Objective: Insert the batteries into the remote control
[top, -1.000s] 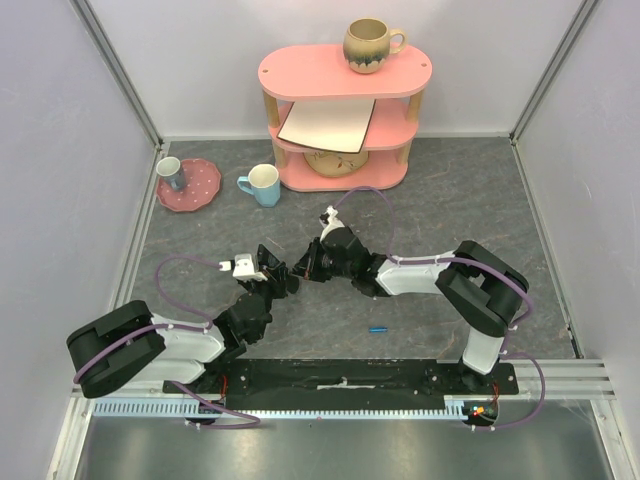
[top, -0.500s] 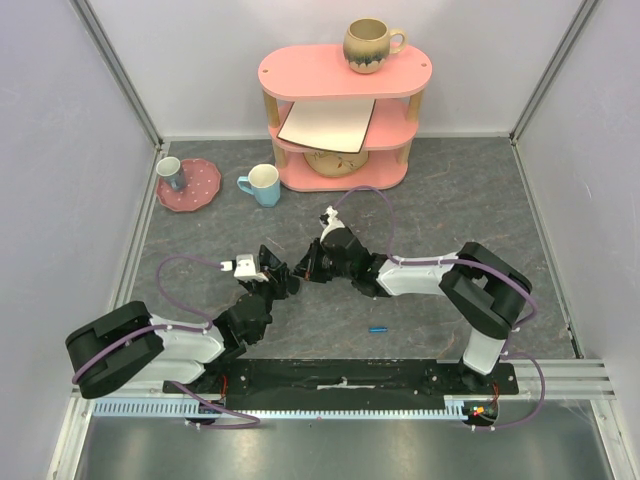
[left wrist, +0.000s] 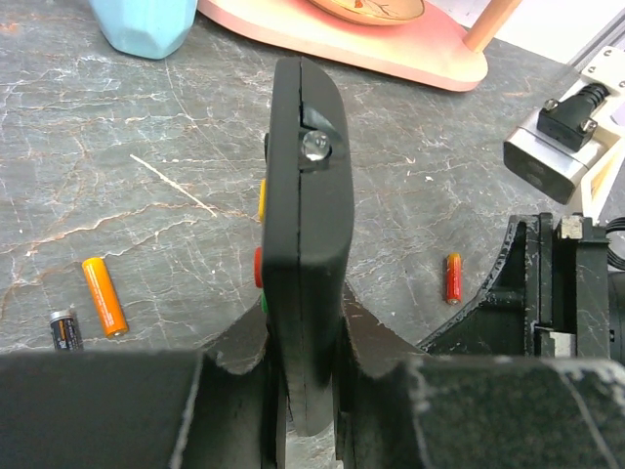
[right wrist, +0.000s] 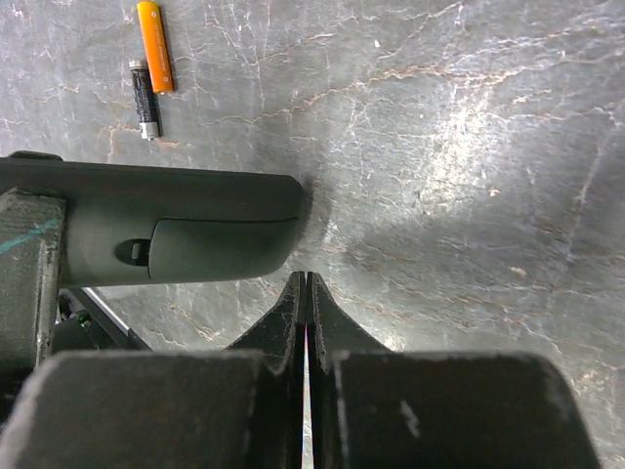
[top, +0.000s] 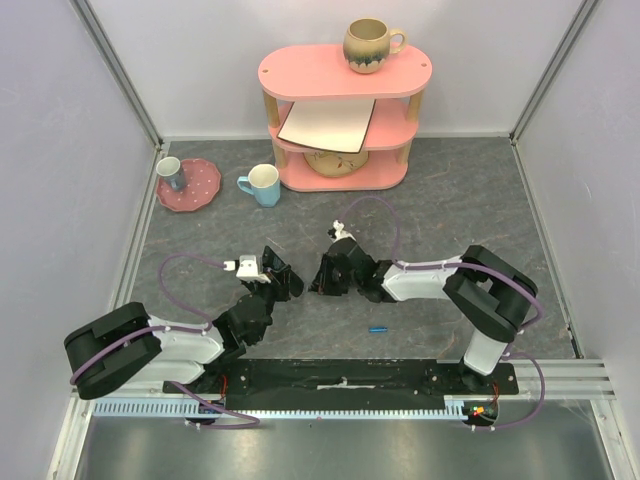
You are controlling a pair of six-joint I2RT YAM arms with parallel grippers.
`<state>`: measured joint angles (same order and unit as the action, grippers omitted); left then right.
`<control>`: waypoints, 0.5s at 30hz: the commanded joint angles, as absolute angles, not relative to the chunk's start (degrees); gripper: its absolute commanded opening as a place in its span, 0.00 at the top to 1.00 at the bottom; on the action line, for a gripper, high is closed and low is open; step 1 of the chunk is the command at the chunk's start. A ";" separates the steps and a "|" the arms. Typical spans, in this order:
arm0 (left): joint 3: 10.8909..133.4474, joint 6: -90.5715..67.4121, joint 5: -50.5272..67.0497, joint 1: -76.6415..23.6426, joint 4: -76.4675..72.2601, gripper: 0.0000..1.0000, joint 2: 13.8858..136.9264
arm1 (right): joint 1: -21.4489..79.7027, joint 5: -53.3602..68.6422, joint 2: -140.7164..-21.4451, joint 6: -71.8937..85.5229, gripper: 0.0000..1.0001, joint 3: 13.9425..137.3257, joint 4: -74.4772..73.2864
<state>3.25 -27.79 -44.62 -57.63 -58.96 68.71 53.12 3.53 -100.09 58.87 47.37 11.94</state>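
On the grey stone-patterned desk (top: 450,200), near its middle, a short black-and-silver battery (left wrist: 65,330) and a longer bright orange cylindrical battery (left wrist: 104,295) lie loose side by side. To their right, the left fingers (left wrist: 376,357) are clenched on the slim black plastic remote control (left wrist: 303,195). They hold it on edge, with its coloured buttons facing left and its bulb end aimed at the left wrist camera. Right of it, a small red-orange battery (left wrist: 452,277) rests on the desk, apart from everything. The right fingers (right wrist: 337,330) are pressed together on nothing, just beside the remote's back, where the rounded cover looks shut. A tiny blue battery (top: 377,328) lies toward the near edge, right of centre. The step in hand seems to be presenting the remote for opening. The next move calls for the right fingers to catch the cover's latch and slide it off before fetching a battery.
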 commanded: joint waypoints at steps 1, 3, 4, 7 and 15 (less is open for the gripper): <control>2.73 -26.72 -45.62 -58.01 -60.47 0.98 67.85 | 53.35 1.93 -94.94 59.76 1.00 44.14 15.80; 2.64 -26.81 -45.35 -58.01 -60.38 0.98 67.76 | 53.35 1.67 -93.52 60.99 0.91 42.90 19.59; 2.46 -26.81 -45.26 -58.01 -60.47 0.98 67.76 | 53.35 1.58 -92.21 61.26 0.86 41.85 20.56; 2.29 -27.07 -45.00 -57.92 -60.56 0.98 67.76 | 53.18 1.58 -90.36 62.49 0.70 39.73 25.83; 2.11 -27.33 -43.51 -57.92 -62.66 0.98 69.43 | 53.09 6.41 -93.42 63.81 0.66 42.09 33.05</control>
